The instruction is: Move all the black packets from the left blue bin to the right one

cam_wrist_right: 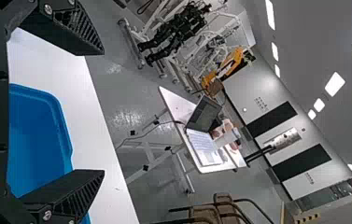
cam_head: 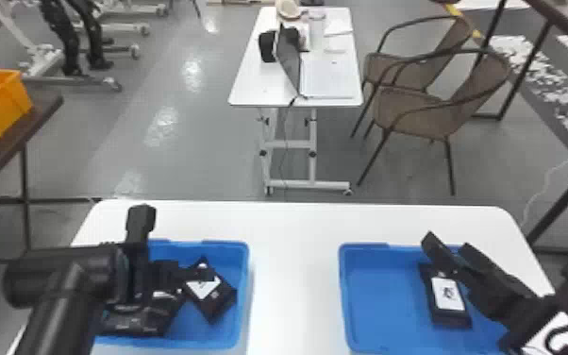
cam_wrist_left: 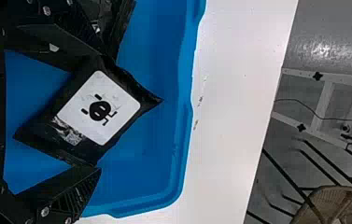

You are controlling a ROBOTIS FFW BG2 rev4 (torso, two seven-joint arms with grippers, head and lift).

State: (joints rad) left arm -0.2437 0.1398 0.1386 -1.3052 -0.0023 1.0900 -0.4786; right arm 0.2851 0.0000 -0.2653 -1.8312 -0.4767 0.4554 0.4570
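Your left gripper (cam_head: 178,248) is over the left blue bin (cam_head: 244,295), its fingers spread wide. In the left wrist view, a labelled black packet (cam_wrist_left: 73,151) lies between those fingers, one of its corners near a fingertip; you cannot tell whether they touch it. It rests at an angle, white label up, in the right part of that bin.

Your right gripper (cam_head: 448,241) is above the right blue bin (cam_head: 344,292), its fingers parted with nothing between them. Beneath and just beside them in the head view lies another black packet (cam_head: 452,320), label up, in that bin.

Count two blue bins on one white table (cam_head: 292,236). You have at least two packets in the left one: the labelled one and dark wrapping (cam_head: 141,318) beside it, partly behind the left arm, so an exact count isn't possible. You can clearly make out one packet in the right bin.
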